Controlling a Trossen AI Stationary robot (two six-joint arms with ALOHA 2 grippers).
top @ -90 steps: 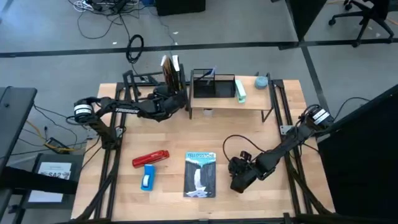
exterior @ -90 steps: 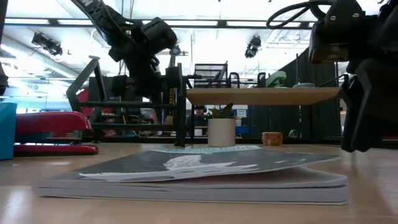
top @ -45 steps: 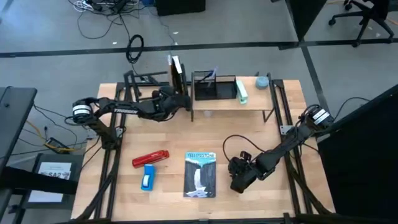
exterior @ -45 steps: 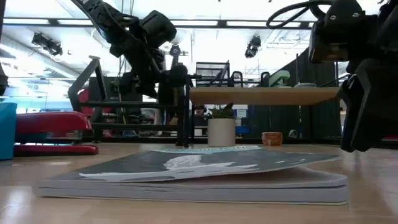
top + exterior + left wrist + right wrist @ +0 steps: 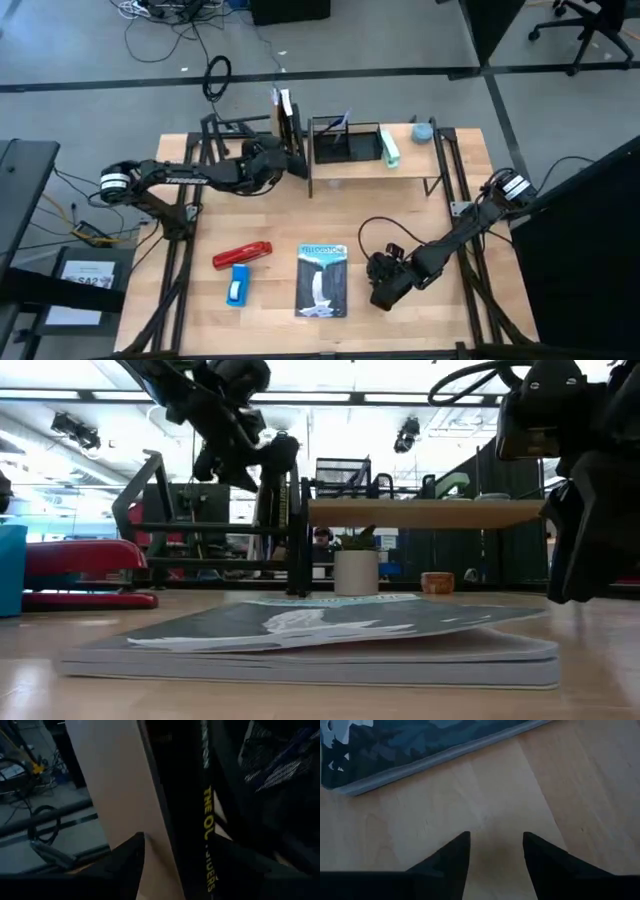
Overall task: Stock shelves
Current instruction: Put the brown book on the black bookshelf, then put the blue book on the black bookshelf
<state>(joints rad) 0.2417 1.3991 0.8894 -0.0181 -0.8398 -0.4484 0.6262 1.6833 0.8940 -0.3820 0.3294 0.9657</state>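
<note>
Two dark, near-black jointed arms are seen, each ringed by a white band near its base. A black cable is looped above the right gripper [image 5: 383, 290]. Pointed black fingers [image 5: 451, 855] are shown.

Pale smooth wood table [image 5: 400, 210], black metal rack [image 5: 225, 135], glossy paperback [image 5: 322, 280]

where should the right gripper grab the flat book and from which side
The book lies flat on the table, so there is little to pinch from above. Probably best to take its long right edge, the one facing the right gripper, coming in low from that side with one finger above the cover. In the right wrist view a bare edge shows just ahead of the open fingers.
</note>
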